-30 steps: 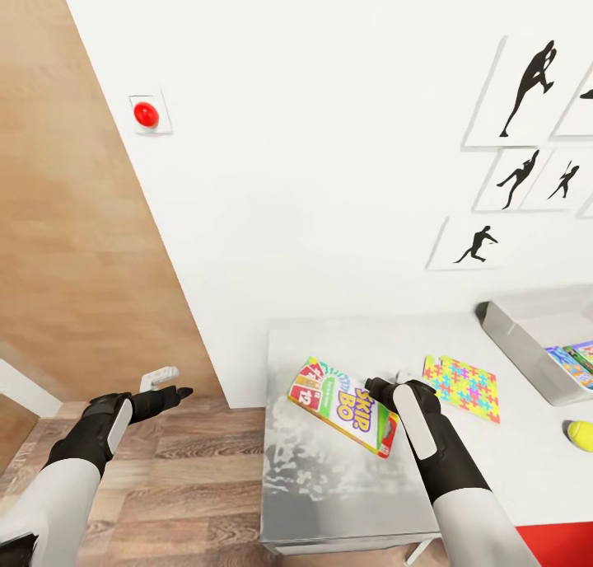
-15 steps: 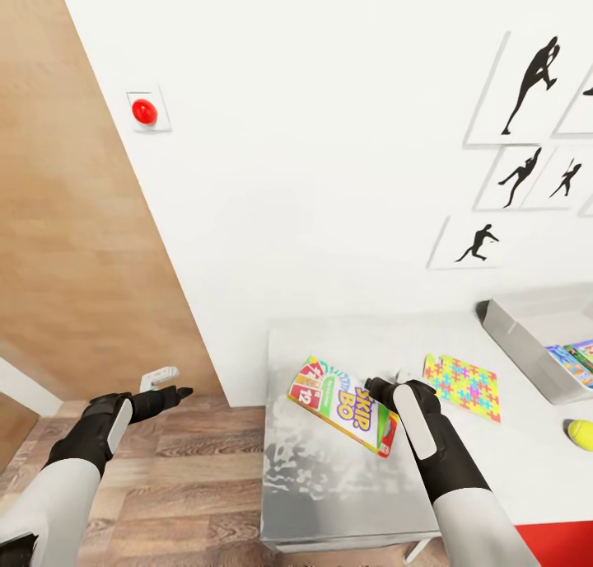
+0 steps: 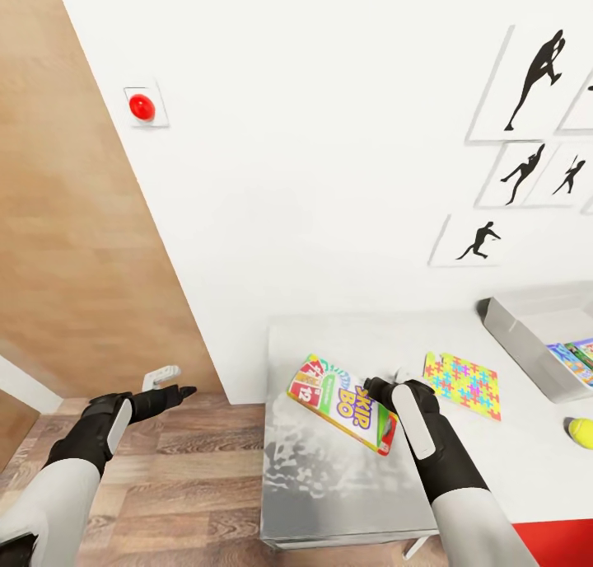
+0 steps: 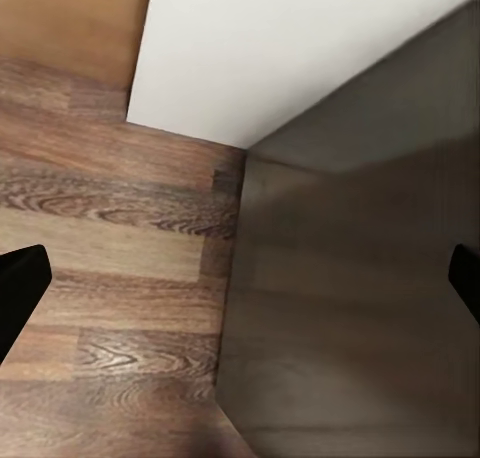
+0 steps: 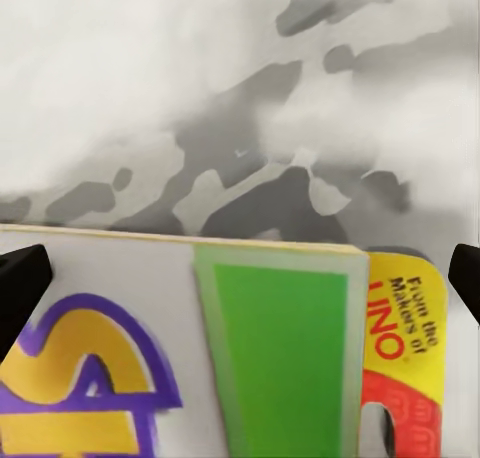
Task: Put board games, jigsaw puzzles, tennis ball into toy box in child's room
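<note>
A Skip-Bo board game lies at an angle on the pale table near its left end. My right gripper is right at the board game's right edge. In the right wrist view the right gripper stands open, with the board game's printed face spanning the space between the fingertips. A jigsaw puzzle lies flat just right of it. The grey toy box at the far right holds colourful flat boxes. The tennis ball sits by the right edge. My left gripper hangs open over the wood floor.
A white wall with black silhouette pictures and a red button backs the table. A wooden panel stands at the left. The left wrist view faces floor planks and the table's dark side.
The head view has shifted very slightly. Both arms, the board game and the other things hold their places.
</note>
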Motion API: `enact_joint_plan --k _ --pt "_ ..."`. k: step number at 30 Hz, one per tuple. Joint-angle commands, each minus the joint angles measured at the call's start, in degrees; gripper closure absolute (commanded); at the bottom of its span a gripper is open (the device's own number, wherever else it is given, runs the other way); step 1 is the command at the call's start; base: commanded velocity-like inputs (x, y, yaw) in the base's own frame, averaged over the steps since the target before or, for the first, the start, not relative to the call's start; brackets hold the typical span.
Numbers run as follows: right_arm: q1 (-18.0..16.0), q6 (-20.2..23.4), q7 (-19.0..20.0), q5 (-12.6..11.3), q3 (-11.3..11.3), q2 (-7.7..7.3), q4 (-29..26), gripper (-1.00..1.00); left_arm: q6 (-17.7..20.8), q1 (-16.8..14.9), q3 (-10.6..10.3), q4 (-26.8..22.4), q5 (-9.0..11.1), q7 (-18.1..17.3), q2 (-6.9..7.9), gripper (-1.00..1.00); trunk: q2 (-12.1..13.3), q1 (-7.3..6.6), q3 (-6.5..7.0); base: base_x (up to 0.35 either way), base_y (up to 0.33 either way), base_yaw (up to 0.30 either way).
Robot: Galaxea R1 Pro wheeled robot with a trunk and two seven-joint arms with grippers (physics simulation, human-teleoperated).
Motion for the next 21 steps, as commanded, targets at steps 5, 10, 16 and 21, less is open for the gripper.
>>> enact_joint_plan --k 5,10,16,21 --pt "-0.03 0.08 -0.47 -0.91 -0.07 0.06 -0.06 -1.00 0.39 -0.06 0.29 -0.06 -0.15 -0.42 -0.02 -1.00 -0.10 0.04 -0.12 0.000 0.000 0.000" --pt "-0.03 0.15 -0.47 -0.91 -0.11 0.05 -0.11 -1.00 0.39 -0.06 0.31 -0.06 -0.16 -0.46 -0.02 -1.00 -0.10 0.04 -0.20 0.060 0.000 0.000" --pt "-0.03 0.19 -0.47 -0.91 -0.11 0.05 -0.13 -1.00 0.39 -0.06 0.35 -0.06 -0.15 -0.48 -0.03 -1.00 -0.10 0.04 -0.22 0.104 0.000 0.000" --pt "-0.03 0.26 -0.47 -0.91 -0.07 0.05 -0.09 -1.00 0.39 -0.06 0.32 -0.06 -0.13 -0.46 -0.08 -1.00 -0.10 0.04 -0.22 0.010 0.000 0.000"
